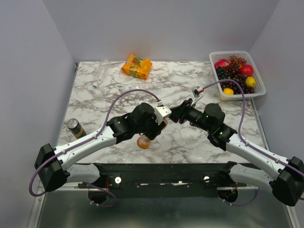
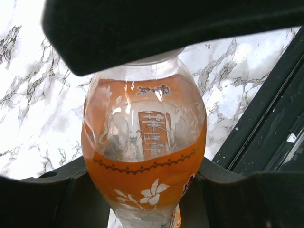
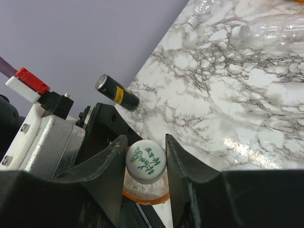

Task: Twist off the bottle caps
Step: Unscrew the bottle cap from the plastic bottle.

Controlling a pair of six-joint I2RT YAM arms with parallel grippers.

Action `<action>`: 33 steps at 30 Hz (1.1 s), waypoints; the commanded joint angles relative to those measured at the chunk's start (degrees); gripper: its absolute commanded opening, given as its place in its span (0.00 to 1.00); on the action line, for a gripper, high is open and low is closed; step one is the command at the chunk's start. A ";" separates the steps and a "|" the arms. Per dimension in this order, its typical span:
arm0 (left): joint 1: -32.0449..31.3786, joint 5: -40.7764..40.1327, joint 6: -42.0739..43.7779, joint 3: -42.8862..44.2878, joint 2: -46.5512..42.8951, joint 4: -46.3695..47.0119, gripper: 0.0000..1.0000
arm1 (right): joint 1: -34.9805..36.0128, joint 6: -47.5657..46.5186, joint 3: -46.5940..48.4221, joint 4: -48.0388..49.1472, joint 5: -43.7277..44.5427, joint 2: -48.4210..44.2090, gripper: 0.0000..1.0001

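An orange-labelled bottle (image 1: 144, 141) (image 2: 145, 142) is held above the table's front part, tilted, with my left gripper (image 1: 159, 124) (image 2: 142, 190) shut round its body. Its white bottle cap (image 3: 146, 160), printed in green, sits between the fingers (image 3: 107, 166) of my right gripper (image 1: 172, 115) (image 3: 145, 142), which touch it on both sides. One clear bottle (image 1: 99, 72) (image 3: 202, 9) lies at the far left of the table. A second clear bottle (image 3: 270, 31) lies near the middle. Both have their caps on.
A dark can (image 1: 76, 128) (image 3: 117, 93) lies at the left edge. An orange snack packet (image 1: 136, 65) sits at the back centre. A white basket (image 1: 259, 88) of fruit stands at the back right. The black mounting rail (image 1: 161, 173) runs along the near edge.
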 commanded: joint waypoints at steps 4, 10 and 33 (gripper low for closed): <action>0.06 6.61 1.47 1.05 -1.35 1.34 0.39 | 0.69 1.18 -0.07 6.04 -2.45 0.65 0.35; 4.18 22.24 1.65 1.58 -2.15 1.61 0.39 | 0.52 -2.94 -1.66 8.24 -5.70 0.04 0.29; 10.07 60.59 -1.34 -0.09 -3.91 8.99 0.39 | -8.89 -1.28 -8.25 30.75 -41.92 1.53 0.36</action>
